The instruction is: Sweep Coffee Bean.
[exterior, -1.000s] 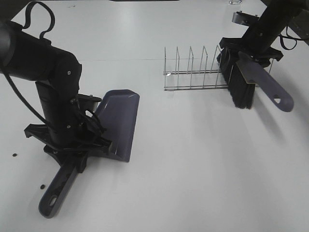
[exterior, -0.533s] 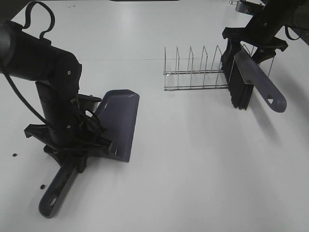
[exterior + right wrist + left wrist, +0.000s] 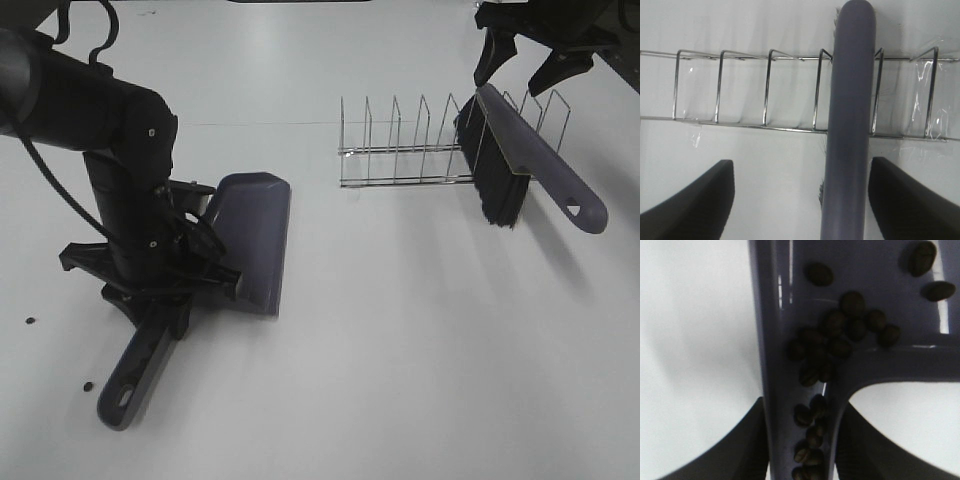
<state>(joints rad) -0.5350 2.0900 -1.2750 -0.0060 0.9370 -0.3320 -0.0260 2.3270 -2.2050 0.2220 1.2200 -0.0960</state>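
Observation:
A purple-grey dustpan (image 3: 255,235) lies on the white table at the left, its handle pointing toward the front edge. My left gripper (image 3: 160,312) is shut on that handle. In the left wrist view, several dark coffee beans (image 3: 840,335) lie in the dustpan (image 3: 890,275) and down its handle channel, which sits between my left gripper (image 3: 800,450) fingers. A brush (image 3: 520,150) with black bristles leans in the wire rack (image 3: 400,150). My right gripper (image 3: 530,50) hangs open above it. In the right wrist view, the brush handle (image 3: 850,125) runs between my right gripper (image 3: 800,165) fingers without touching them.
Two stray beans lie on the table near the left edge, one (image 3: 32,321) beside the left arm and another (image 3: 88,386) by the dustpan handle's end. The wire rack (image 3: 765,85) has several upright dividers.
My right gripper has let go of the brush and risen toward the back; the brush now rests in the rack. The left arm has shifted the dustpan slightly to the right.

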